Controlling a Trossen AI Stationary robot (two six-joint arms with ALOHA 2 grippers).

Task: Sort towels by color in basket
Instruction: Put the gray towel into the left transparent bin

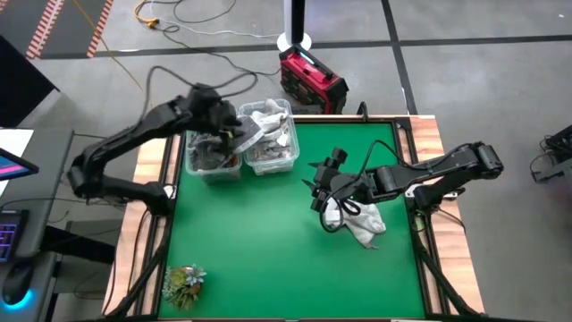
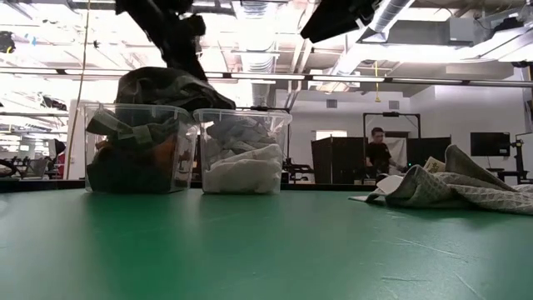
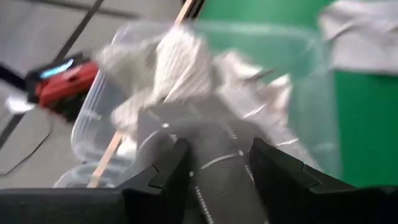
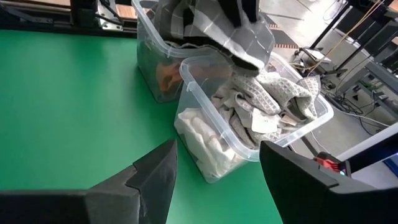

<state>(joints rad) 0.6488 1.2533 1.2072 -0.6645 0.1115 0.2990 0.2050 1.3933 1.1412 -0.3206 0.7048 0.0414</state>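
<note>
Left tool [image 3: 214, 180] part open at a dark grey plaid towel [image 3: 217, 155] above the two clear bins.

Towel is hanging over the left bin [image 1: 213, 157], apparently just touching its heap. Right tool [image 1: 319, 190] is waiting part open, holding nothing, beside a pale towel [image 1: 362, 222] lying on the green bench [image 1: 259, 241].

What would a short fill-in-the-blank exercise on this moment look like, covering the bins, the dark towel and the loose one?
1. The left gripper is part open at a dark grey plaid towel above the two clear ____.
2. The right gripper hangs with its fingers ____, holding nothing.
3. The light towels fill the bin on the ____ in the low view.
4. A pale towel lies loose on the ____ mat.

Missing words: bins; open; right; green
</note>
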